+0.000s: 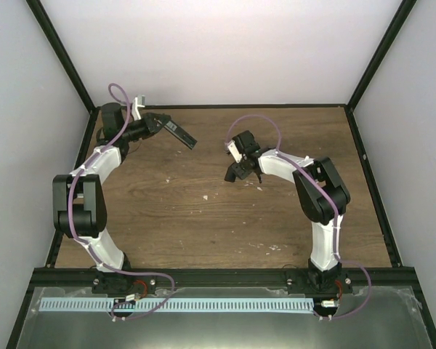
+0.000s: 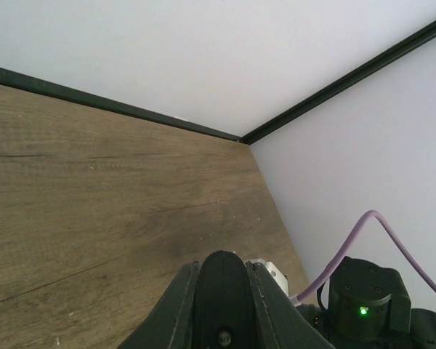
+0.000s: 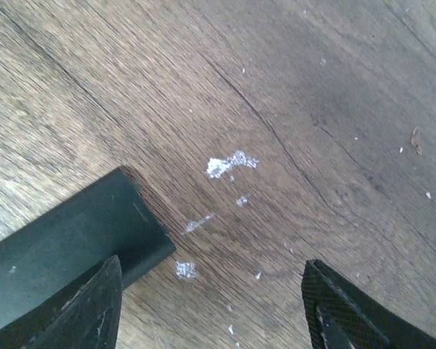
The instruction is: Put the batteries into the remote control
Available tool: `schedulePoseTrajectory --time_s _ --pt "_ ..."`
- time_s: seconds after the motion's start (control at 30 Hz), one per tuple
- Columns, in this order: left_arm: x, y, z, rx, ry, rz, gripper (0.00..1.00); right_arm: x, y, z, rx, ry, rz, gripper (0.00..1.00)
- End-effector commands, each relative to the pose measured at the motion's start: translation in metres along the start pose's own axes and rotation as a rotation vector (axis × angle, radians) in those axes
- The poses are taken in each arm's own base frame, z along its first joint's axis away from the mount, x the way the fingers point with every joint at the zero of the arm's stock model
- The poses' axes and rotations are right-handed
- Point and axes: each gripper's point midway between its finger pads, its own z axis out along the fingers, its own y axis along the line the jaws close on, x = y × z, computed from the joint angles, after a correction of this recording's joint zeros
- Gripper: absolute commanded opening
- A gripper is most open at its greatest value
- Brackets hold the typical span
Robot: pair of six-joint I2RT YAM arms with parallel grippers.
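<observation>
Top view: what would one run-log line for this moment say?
left gripper: shut on remote control, far left | right gripper: open, low over table | batteries: none in view

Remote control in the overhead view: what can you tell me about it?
The slim black rectangular plastic remote control is clamped at one end by the left gripper, near the far left corner of the brown wooden table. Its free end points diagonally toward the table's middle. A pale strip runs along it; buttons are too small to see. It seems lifted off the wood.
</observation>
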Motion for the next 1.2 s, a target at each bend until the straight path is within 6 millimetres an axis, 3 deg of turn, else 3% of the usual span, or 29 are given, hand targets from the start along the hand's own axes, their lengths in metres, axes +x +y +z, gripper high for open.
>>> schedulePoseTrajectory --time_s 0.0,0.17,0.33,0.53,1.17 --pt "-0.005 -0.004 0.000 0.025 -0.003 0.027 0.00 -0.018 0.001 0.004 -0.028 -0.059 0.001 0.62" --pt "-0.006 -0.004 0.000 0.026 -0.008 0.026 0.00 -0.024 -0.004 -0.002 -0.006 -0.082 -0.001 0.63" --pt "-0.007 -0.004 0.000 0.026 -0.014 0.026 0.00 -0.029 -0.023 -0.020 0.086 -0.114 0.003 0.66" --pt "-0.009 -0.003 0.001 0.025 -0.019 0.022 0.00 -0.010 -0.036 -0.014 0.146 -0.052 0.028 0.66" --pt "-0.012 0.001 0.005 0.021 -0.007 0.019 0.00 0.005 -0.018 0.016 0.062 0.018 0.017 0.66"
